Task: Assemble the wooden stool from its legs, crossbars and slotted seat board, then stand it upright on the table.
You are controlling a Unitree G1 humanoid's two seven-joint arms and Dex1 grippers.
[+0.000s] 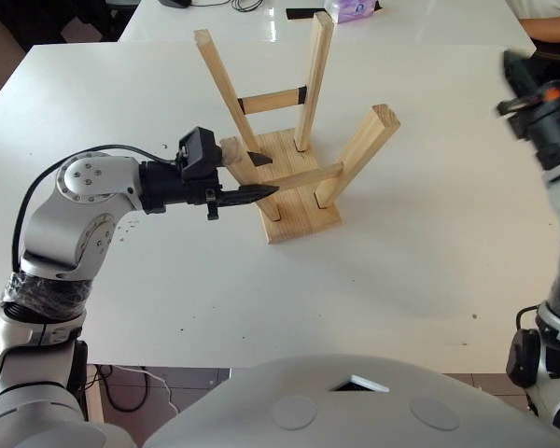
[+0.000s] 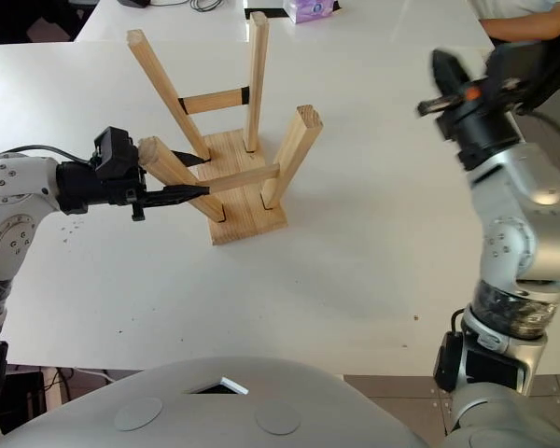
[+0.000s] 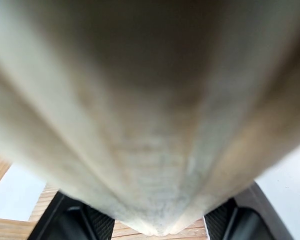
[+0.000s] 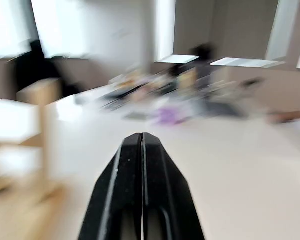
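The wooden stool (image 1: 289, 159) lay upside down near the middle of the white table (image 1: 420, 280), its slotted seat board (image 1: 305, 227) flat on the surface and its four legs pointing up; one crossbar (image 1: 273, 99) joined the two far legs, and a second crossbar (image 1: 303, 175) ran between the two near ones. The left gripper (image 1: 261, 192) reached in level from the robot's left and was clamped on the near left leg (image 2: 163, 159), which leaned outward from the board; in the left wrist view that leg sat pressed between the dark finger pads (image 3: 90, 222), with the board's wood showing beneath. The right gripper (image 4: 142, 137) was raised above the table's far right side, well apart from the stool, its two black fingers pressed together on nothing. A purple packet (image 1: 352, 9) lay on the neighbouring table beyond the stool.
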